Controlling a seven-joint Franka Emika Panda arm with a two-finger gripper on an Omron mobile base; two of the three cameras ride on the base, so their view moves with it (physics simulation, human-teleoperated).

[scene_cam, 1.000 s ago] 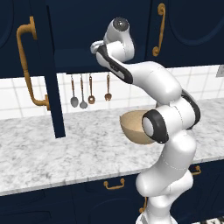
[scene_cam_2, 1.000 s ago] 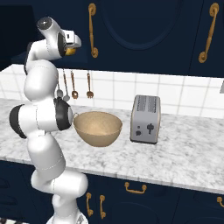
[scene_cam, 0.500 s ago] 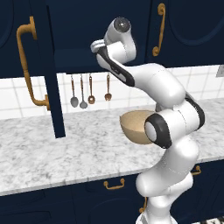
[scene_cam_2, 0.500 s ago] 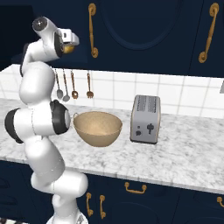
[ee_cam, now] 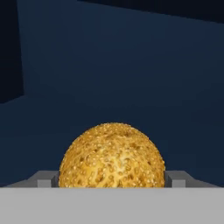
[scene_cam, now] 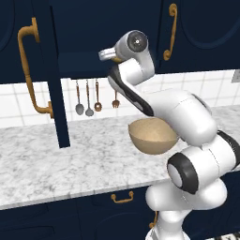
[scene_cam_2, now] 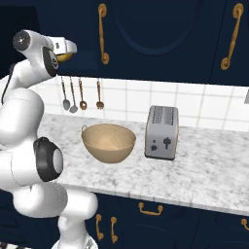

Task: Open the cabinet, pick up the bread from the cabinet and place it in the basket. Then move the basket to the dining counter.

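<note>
Bread, small round golden-orange seeded lump [ee_cam: 112, 155], being drawn out of open tall dark navy cabinet [scene_cam: 84, 33], lying dead ahead of two-finger gripper [ee_cam: 112, 181], btwn fingertips. Jaws closed on either side, clamping it. Round tan basket [scene_cam_2: 108, 142] waiting below on counter.

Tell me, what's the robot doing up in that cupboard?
The cupboard door is open and the robot is drawing out a round golden bread. Its pincer sits closed with a finger on each side of the bread, squeezing it. The basket waits on the marble counter beside the toaster.
</note>
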